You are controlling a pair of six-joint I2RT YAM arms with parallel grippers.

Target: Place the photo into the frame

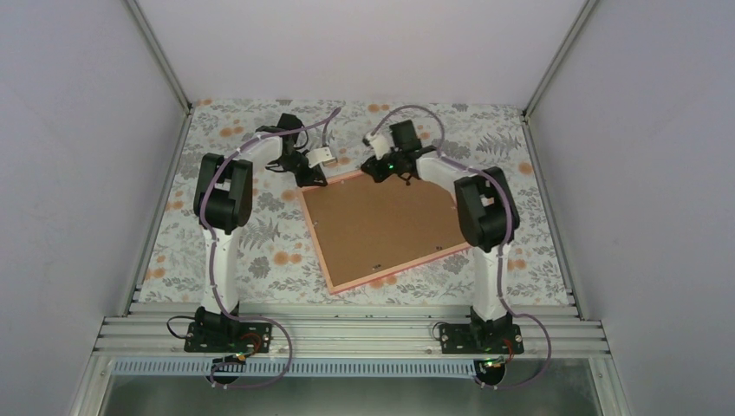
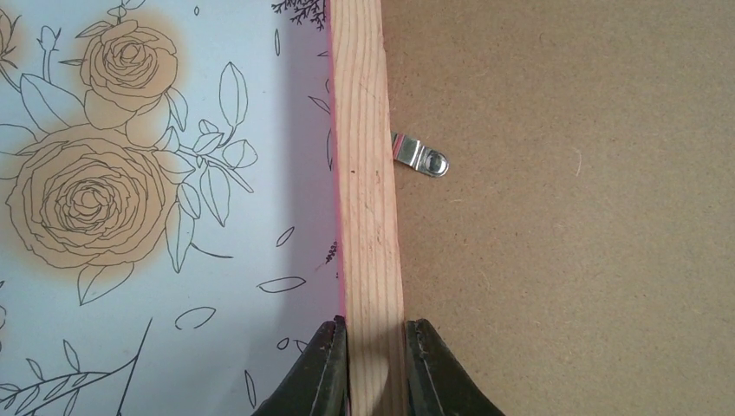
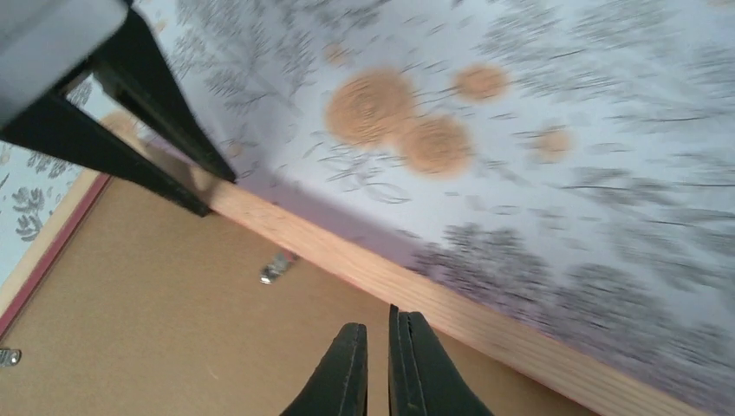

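Frame (image 2: 368,217) lies face down, left jaws clamping its rail.

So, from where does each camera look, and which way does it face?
Top: above and behind, looking down on the table and frame; both arms show.
Left wrist: straight down on the frame edge; left gripper clamps it.
Right wrist: slanting across the board to the far edge; right gripper shut, empty.
Wrist views share the frame edge and a clip.

The worktop (image 1: 260,251) is viewed from high behind the arms. Both wrist views are taken close above the frame (image 2: 368,217), whose far edge is shared.
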